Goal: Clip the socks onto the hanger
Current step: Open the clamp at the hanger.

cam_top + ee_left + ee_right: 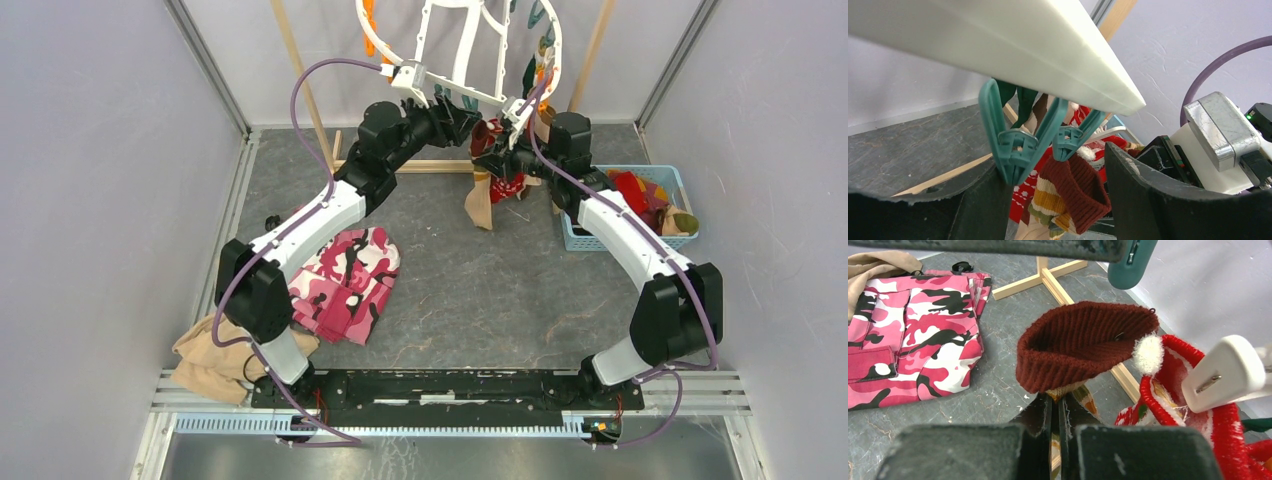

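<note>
I see the left gripper (1050, 160) just under the white hanger (998, 45), its jaws standing apart. Two teal clips (1015, 147) dangle in the gap between its fingers. The right gripper (1057, 412) is pinched together on one sock, the maroon-cuffed sock (1083, 345). It grips the striped fabric below the cuff, and the open cuff sits up beside those two clips. One red sock (1173, 390) with a white pompom hangs just beside it, against a white part of the hanger. On the right, one blue basket (590, 243) holds more socks (640, 195); I cannot count them. One pink camouflage cloth (345, 280) and one tan cloth (205, 360) lie on the left.
</note>
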